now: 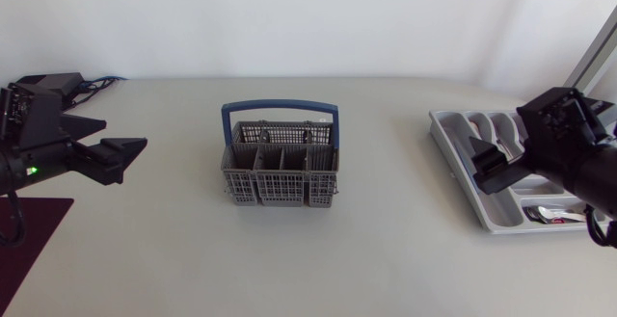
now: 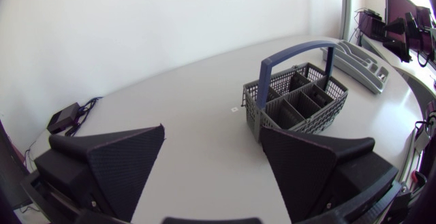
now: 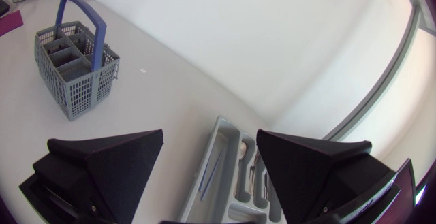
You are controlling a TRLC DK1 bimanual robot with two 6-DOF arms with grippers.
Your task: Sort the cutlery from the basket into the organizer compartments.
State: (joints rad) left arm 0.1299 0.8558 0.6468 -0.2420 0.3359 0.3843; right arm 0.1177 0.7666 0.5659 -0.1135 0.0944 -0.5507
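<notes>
Grey plastic cutlery basket with blue hoop handle (image 1: 280,184) sits upright, middle of white surface (image 1: 386,259). Grey plastic organizer tray (image 1: 448,136) way over on right side, well apart from basket, few cutlery pieces (image 1: 554,213) lying in compartments. Left hand (image 2: 212,164) released, fingers spread wide, pointing at basket. Right hand (image 3: 210,166) released too, hovering over tray.

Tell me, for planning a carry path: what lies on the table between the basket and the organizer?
Nothing: the head view shows bare white table between the grey blue-handled plastic basket and the grey plastic cutlery organizer.
</notes>
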